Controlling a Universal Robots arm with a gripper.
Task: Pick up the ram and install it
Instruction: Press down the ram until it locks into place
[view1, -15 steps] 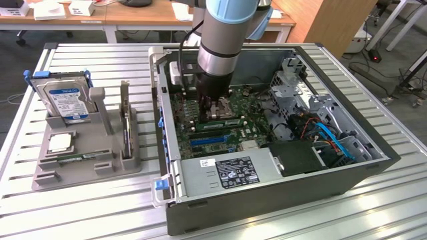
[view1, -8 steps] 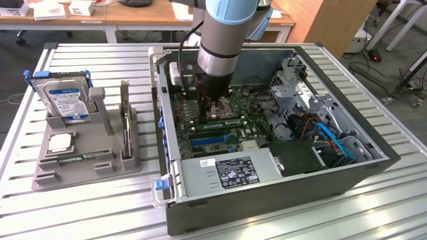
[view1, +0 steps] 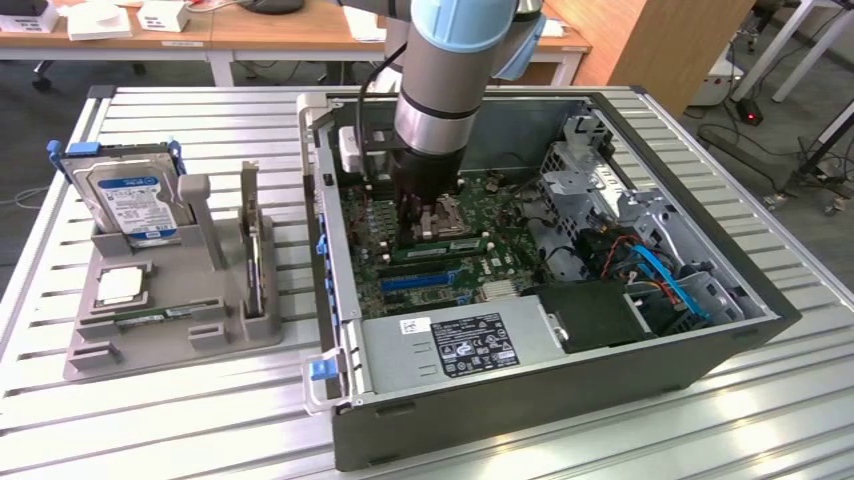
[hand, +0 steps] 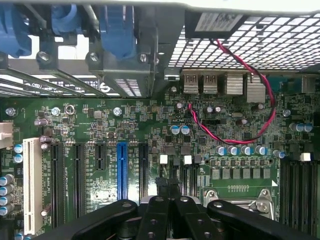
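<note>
The gripper (view1: 430, 225) is down inside the open computer case (view1: 694, 350), its fingers (hand: 159, 210) pressed together with nothing between them, hanging low over the motherboard (hand: 100, 125) near the case's rear wall. The ram (view1: 150, 317) is not with it: it lies outside the case, off the case's rear side, in the near slot of the grey holder (view1: 80, 355).

The main risk, as I judge it, is contact. The closed fingers sit just above the board between the expansion slots, among them the blue slot (hand: 121, 170), and the processor socket (hand: 240, 195). A small drop or sideways drift could knock the capacitors (hand: 240, 150) standing there, or snag the red and black wire (hand: 270, 95) that loops from the case's rear grille across the board. The other risk is simpler: with the fingers shut and empty inside the case, there is nothing to seat.

The case also holds the power supply (view1: 461, 345) against its near wall, blue cables (view1: 667, 285) toward its front end, and a metal drive cage (view1: 587, 165) at its far front corner. A green strip with a white label (view1: 447, 244) sits on the board just beside the gripper; it may be a memory stick already in place, but I cannot be sure.

The holder carries a hard drive (view1: 134, 200) standing at its far end, a silver processor (view1: 120, 286) lying flat, and a dark expansion card (view1: 250, 230) upright on the side nearest the case.
</note>
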